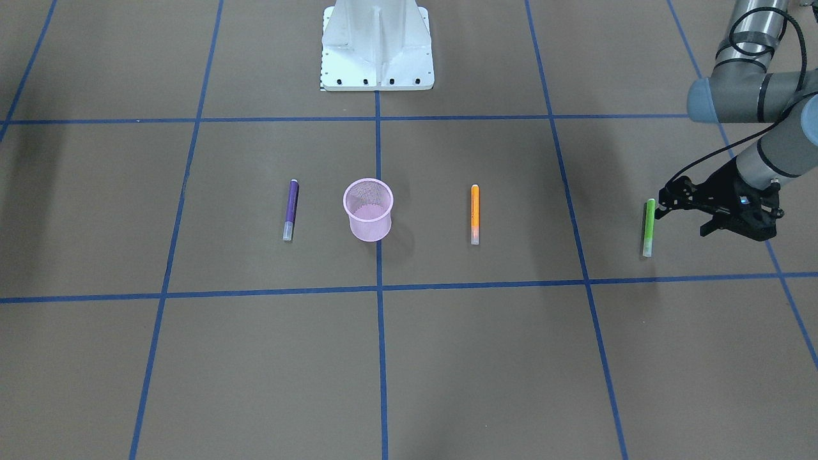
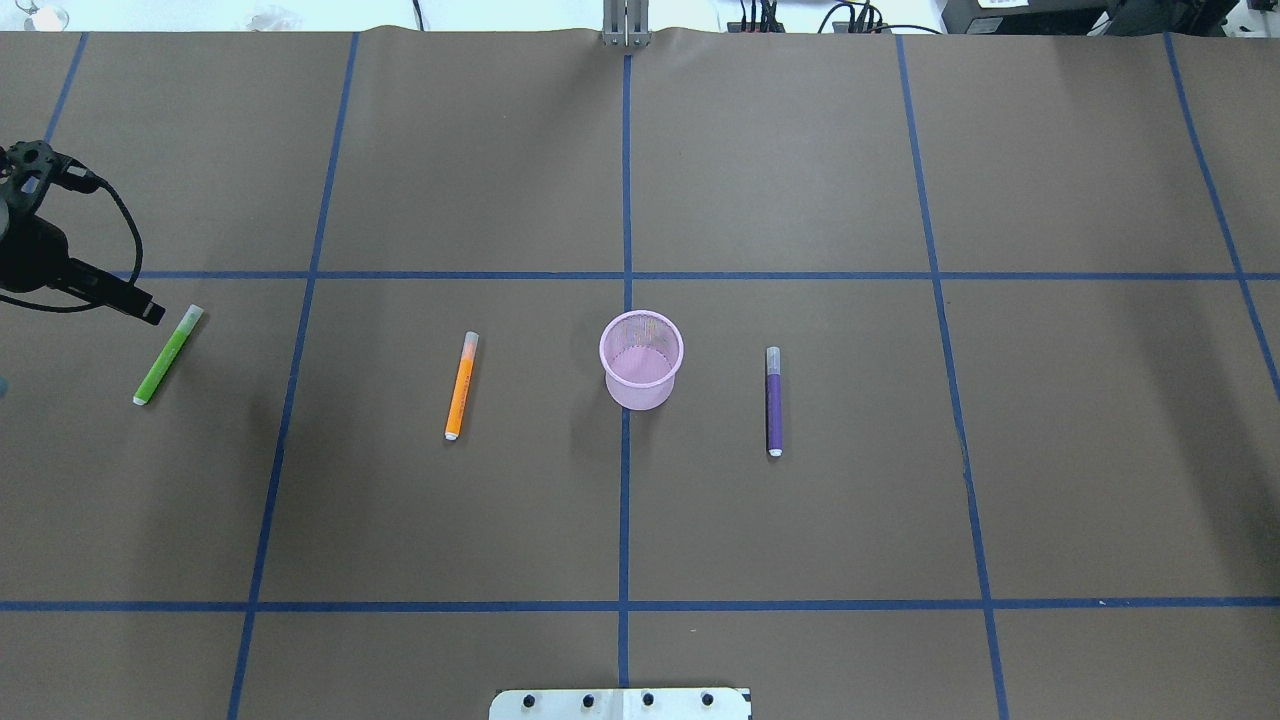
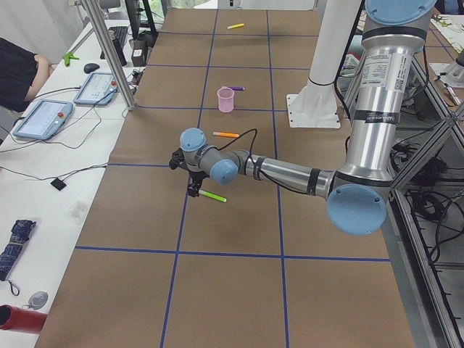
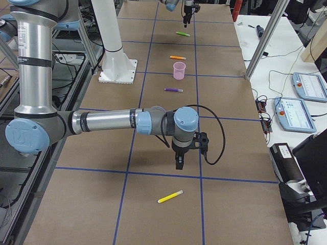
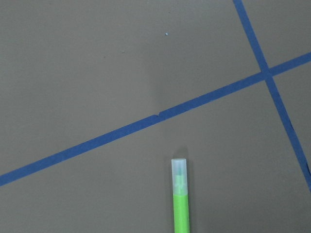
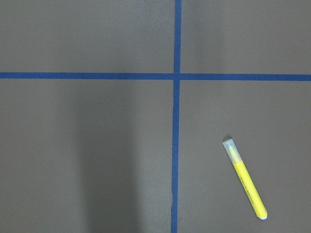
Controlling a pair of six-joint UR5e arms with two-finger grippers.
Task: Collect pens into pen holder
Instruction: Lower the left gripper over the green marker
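Four pens lie flat on the brown table. The purple pen (image 1: 291, 209) (image 2: 773, 400) and the orange pen (image 1: 475, 214) (image 2: 461, 385) flank the upright pink mesh pen holder (image 1: 368, 209) (image 2: 641, 360). The green pen (image 1: 649, 227) (image 2: 168, 355) lies far out on my left side. My left gripper (image 1: 659, 211) (image 2: 150, 313) hangs just beside its pale cap end, not holding it; I cannot tell its jaw state. The left wrist view shows only the green pen's cap end (image 5: 179, 182). My right gripper (image 4: 178, 166) shows only in the exterior right view; I cannot tell whether it is open or closed.
The yellow pen (image 6: 244, 185) (image 4: 170, 196) lies on the table near my right gripper, far from the holder. The white robot base (image 1: 377, 51) stands at the table's robot side. Side tables with tablets (image 4: 306, 87) and a frame post (image 4: 263, 38) run along the far edge.
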